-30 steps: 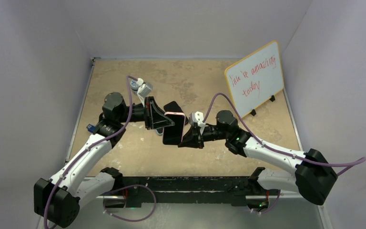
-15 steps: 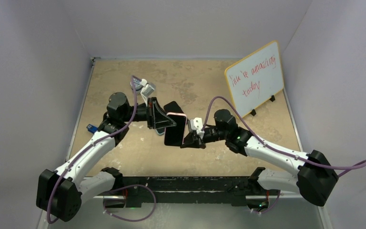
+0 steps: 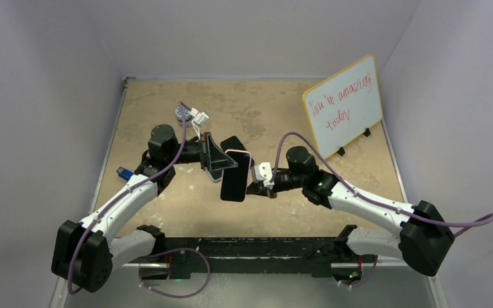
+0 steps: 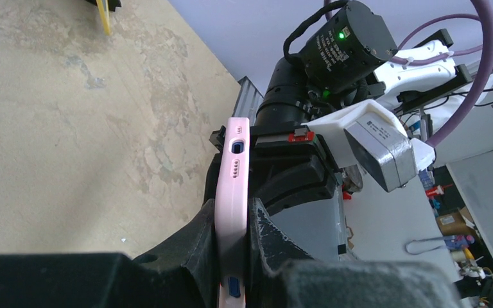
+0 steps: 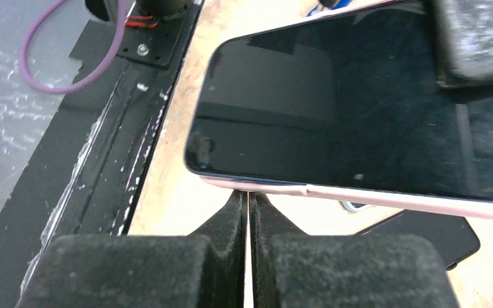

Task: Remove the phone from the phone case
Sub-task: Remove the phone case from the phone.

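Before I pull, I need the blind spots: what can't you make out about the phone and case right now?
Right wrist view: whether the shut right gripper touches the case lip or is just short of it.
Left wrist view: case is edge-on in the left gripper, so how the phone sits is hidden.
Top view: case too small, mostly behind the phone.

Tan mottled table was boxed in by plain pale walls on 3 sides. Whiteboard with yellow frame and red handwriting stood at far right on black feet. Black strip ran along near edge. Light was even.
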You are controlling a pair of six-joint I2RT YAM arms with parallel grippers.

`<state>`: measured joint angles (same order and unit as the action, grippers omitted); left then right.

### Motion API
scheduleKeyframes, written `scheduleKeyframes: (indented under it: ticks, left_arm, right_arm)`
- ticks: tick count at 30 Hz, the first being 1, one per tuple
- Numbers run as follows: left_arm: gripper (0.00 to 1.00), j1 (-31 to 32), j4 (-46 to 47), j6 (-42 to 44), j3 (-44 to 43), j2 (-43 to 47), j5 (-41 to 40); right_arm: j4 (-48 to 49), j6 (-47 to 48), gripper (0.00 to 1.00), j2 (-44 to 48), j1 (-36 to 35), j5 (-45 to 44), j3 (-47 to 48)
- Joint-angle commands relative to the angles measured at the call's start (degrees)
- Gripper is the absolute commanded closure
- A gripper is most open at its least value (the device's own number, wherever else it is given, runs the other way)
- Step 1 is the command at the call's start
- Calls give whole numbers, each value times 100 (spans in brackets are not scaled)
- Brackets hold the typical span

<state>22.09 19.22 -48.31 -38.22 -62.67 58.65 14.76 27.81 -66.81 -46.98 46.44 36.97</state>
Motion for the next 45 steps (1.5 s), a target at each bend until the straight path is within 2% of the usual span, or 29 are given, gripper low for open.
scheduleKeyframes:
  ticks: [1,3,5,8,12,14,16,23,28,33,39,45]
  left_arm:
    - [100,60,342,-154,62,177,-77]
    - [100,59,529,-268,113,229,-106]
    - [100,59,740,-390,174,267,-148]
    - [100,19,705,-411,205,351,-383]
    - [100,-12,469,-504,357,589,-1217]
    - [100,-11,659,-760,555,708,-1685]
    - [100,-11,948,-1111,752,804,-1969]
    - [100,-19,1614,-1933,1299,1094,-2871]
    - [100,-20,1996,-2138,1489,1224,-3090]
    - [100,-20,2116,-2086,1581,1362,-3219]
    - [100,-46,2161,-1932,1629,1592,-3326]
    - [100,-51,2979,-2513,1929,1539,-3263]
  right_arm:
    - [1483,-696,97,271,-29,-110,-18]
    - [2084,-1365,92,386,-25,-390,-355]
    - [2539,-1933,82,497,-28,-688,-653]
    - [2843,-2516,73,693,-26,-1055,-987]
    - [3349,-3333,57,943,-30,-1847,-1466]
    - [3690,-3752,49,1010,-23,-2165,-1703]
    - [4019,-4166,46,986,-29,-2336,-1868]
    - [5287,-5245,40,585,-24,-2221,-2280]
    - [6031,-5627,41,310,-33,-2085,-2469]
    - [6227,-5714,41,260,-28,-2102,-2564]
    - [5954,-5676,40,513,-26,-2436,-2682]
    - [6206,-5817,41,530,-25,-2445,-2653]
